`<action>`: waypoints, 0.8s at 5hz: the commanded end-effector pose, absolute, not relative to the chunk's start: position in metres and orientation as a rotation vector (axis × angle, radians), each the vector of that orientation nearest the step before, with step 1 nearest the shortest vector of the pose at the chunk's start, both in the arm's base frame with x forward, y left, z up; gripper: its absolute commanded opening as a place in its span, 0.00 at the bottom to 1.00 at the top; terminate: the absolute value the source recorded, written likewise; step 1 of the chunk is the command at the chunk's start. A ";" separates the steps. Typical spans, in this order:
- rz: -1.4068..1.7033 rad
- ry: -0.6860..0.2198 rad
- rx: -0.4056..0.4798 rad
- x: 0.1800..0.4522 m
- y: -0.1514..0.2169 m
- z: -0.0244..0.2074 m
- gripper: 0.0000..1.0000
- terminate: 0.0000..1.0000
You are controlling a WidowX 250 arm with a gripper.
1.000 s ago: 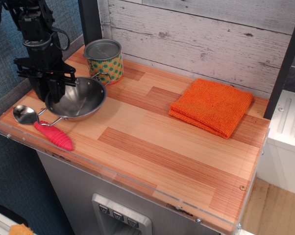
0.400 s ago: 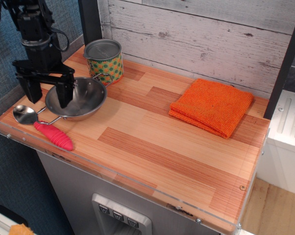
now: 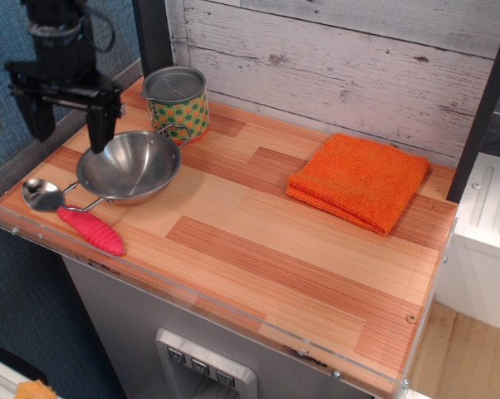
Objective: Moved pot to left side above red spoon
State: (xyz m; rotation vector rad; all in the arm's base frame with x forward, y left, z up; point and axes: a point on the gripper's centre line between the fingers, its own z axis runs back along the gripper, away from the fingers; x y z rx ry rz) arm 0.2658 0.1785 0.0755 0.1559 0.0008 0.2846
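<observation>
A: Gripper (image 3: 67,125) first. What has changed?

B: A second ago it was down at the pot's left rim with its fingers close about the wall. Since then it let go and rose; now it hangs above and left of the pot (image 3: 129,166), fingers spread wide, holding nothing, clear of the rim.

A: Position of the pot?

B: Upright on the counter (image 3: 258,241) at the left end, just behind the spoon (image 3: 74,214). The front wire handle lies over or just beside the spoon's neck; contact cannot be settled from this view. The pot has not shifted since release.

A: Meaning for the task?

B: Judged complete, or nearly: the pot sits on the left, above the spoon as seen here. Only the arm's withdrawal appears to remain.

A: Contents of vessels?

B: Pot empty, bare steel inside. The can (image 3: 176,102) behind it stands upright, lid closed, contents hidden. The cloth (image 3: 360,180) lies folded, well apart to the right.
</observation>
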 end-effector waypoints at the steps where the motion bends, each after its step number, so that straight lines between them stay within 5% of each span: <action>1: 0.128 -0.103 0.158 0.265 0.115 0.112 1.00 0.00; 4: -0.135 -0.098 0.132 0.248 0.024 0.103 1.00 0.00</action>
